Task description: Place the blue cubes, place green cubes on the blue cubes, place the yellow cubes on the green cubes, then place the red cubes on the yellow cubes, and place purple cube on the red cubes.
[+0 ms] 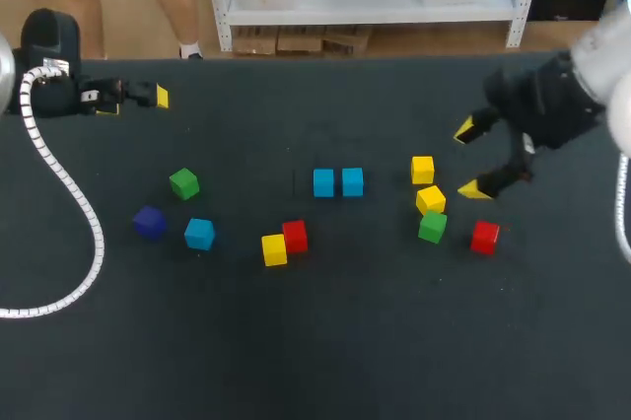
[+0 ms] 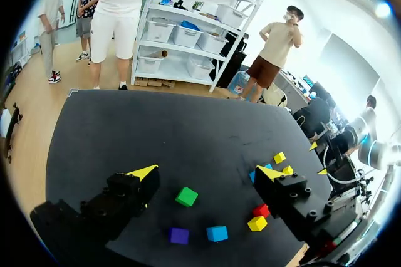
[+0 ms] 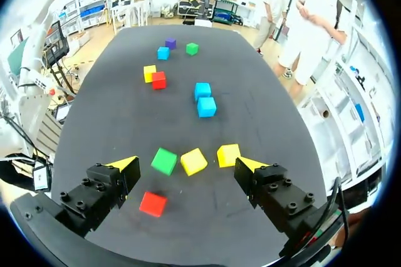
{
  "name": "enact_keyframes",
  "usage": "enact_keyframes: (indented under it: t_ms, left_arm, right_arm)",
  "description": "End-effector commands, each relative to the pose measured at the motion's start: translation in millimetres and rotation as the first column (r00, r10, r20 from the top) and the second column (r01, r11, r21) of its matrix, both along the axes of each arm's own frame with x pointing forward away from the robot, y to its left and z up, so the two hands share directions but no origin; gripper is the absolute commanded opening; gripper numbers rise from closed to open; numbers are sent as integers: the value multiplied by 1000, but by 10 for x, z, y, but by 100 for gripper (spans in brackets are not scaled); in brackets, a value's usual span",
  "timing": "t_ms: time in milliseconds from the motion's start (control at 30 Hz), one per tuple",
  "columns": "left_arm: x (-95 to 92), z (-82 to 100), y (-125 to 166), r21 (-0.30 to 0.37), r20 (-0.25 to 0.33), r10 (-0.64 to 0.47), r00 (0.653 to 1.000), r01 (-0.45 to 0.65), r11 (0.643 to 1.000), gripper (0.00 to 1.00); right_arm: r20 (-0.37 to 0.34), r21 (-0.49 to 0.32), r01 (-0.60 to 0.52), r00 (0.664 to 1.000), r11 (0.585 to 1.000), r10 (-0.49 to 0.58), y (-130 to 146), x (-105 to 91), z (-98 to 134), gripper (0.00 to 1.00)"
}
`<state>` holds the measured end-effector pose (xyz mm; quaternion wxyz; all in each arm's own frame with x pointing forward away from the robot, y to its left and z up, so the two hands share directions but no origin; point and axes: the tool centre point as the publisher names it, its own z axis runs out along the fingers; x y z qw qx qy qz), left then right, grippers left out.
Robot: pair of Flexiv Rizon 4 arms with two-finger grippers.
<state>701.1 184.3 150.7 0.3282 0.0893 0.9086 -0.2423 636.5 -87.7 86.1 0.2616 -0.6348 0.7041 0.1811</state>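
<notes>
Overhead, opposed(?) wrist cams; table [image 1: 315, 341] shared

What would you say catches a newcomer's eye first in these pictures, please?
The pair of bright blue cubes side by side at the dark table's middle stands out first. Next comes the cluster of two yellow cubes, a green cube and a red cube beside the right arm, its jaws open.
</notes>
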Motion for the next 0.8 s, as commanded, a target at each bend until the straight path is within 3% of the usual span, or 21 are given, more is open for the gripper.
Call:
enact_keyframes:
  t_ms: [33,433,800]
  left_arm:
    - [1,-4,5,-1,1,0,1000,0,1000,100]
    - [1,-4,5,-1,1,0,1000,0,1000,100]
    - [1,-4,5,-1,1,0,1000,0,1000,100]
  right_arm:
    - [27,49,11,1000,999,-13,-225,-169,86,100]
    - [16,67,39,999,997,-41,-506,-255,80,100]
    - [-21,32,26,999,999,-26,-531,-286,122,100]
